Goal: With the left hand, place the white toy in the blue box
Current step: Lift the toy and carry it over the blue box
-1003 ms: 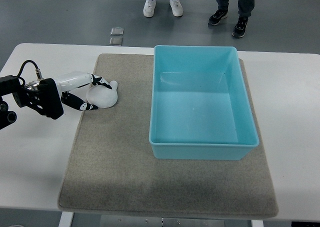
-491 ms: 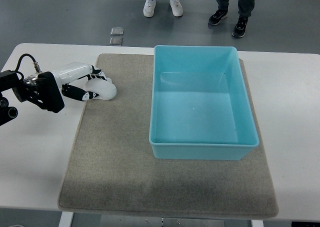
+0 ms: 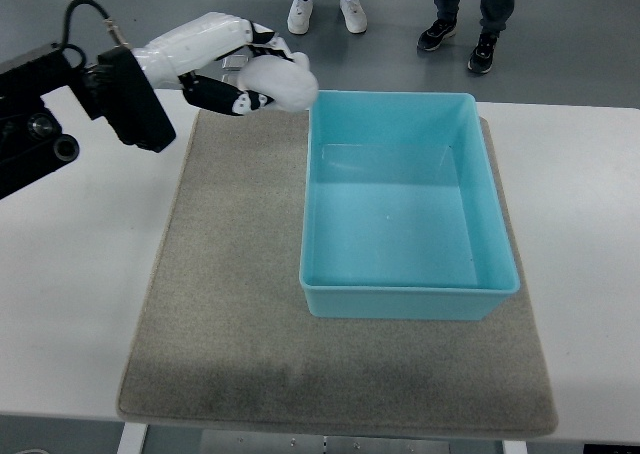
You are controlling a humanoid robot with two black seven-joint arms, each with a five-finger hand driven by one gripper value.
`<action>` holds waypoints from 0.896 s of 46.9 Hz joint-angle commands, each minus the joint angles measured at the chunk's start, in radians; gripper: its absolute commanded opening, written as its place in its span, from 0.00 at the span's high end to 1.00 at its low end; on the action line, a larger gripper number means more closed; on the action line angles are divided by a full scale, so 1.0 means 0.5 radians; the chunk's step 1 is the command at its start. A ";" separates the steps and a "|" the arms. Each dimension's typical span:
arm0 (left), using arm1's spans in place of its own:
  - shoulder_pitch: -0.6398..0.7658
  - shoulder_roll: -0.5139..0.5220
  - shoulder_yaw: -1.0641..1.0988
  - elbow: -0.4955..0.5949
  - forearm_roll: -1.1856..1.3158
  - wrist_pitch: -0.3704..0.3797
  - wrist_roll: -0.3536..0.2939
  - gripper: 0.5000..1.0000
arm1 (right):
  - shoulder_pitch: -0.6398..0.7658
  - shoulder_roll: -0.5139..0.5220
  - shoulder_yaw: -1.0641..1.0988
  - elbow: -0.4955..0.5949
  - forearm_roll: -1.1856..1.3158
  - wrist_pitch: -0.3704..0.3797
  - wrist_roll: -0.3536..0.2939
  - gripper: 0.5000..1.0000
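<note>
The table is white and fills the near part of the top view; a grey mat lies on it, its near edge close to the table's near edge; its bare near half carries only a faint shadow. On the right half of the mat sits the blue box, open side up, its long walls running away from the camera; it holds nothing. The left arm comes in from the left edge, black at the wrist, and reaches up and to the right over the mat's far left corner; the left hand has white fingers with black joints, curled around the white toy. The toy is held in the air, just beside the box's far left corner, its right side about touching the line of the box's left wall; it is not inside the box. Past the table's far edge is grey floor; two pairs of feet stand there, one in white shoes, the other in dark ones. The right arm does not show.
</note>
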 commanded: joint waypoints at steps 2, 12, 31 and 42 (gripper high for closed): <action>-0.003 -0.146 0.016 -0.014 0.167 -0.009 0.001 1.00 | 0.000 0.000 0.000 0.000 0.000 0.000 0.000 0.13; 0.022 -0.321 0.062 -0.032 0.263 -0.137 0.001 1.00 | 0.000 0.000 0.000 0.000 0.000 0.000 0.000 0.13; 0.028 -0.398 0.348 0.017 0.376 -0.128 -0.027 1.00 | 0.000 0.000 0.000 0.000 0.000 0.000 0.000 0.13; 0.040 -0.395 0.339 0.038 0.333 -0.046 -0.076 0.05 | 0.000 0.000 0.000 0.000 0.000 0.000 0.000 0.13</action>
